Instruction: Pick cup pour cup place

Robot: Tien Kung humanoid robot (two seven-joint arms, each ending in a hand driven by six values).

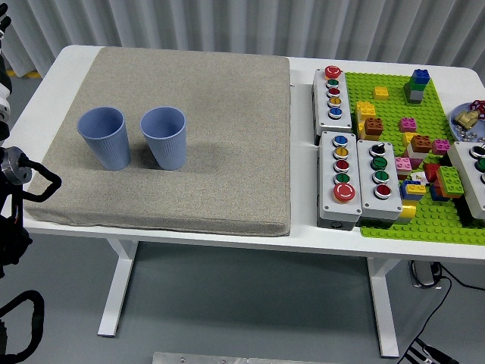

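Head view: a white surface [303, 241] carries a grey mat [220, 152] over its left and middle part. Two blue cups stand upright on the mat's left half, side by side and just apart: the left cup [104, 137] and the right cup [164, 136], both with open mouths up; whether either holds anything cannot be told. Nothing touches either cup. To the right of the mat, on the bare surface, sit three grey button boxes: a narrow one [333, 95] toward the far side, and two more [339, 179] [379, 180] touching each other nearer the front edge, each with a column of coloured buttons. Beside them lies a green baseplate [394, 121] with loose bricks of several colours scattered on it. A fourth box [474, 178] is cut off by the right edge, and a small dish [468, 123] of bits lies at the far right. The left arm [15, 182] shows only as black links and cabling at the left edge, beside the surface and well apart from the cups; its hand is not clearly seen, so its state cannot be told. The right hand is out of view but for its tips at the bottom edge, toward the right.
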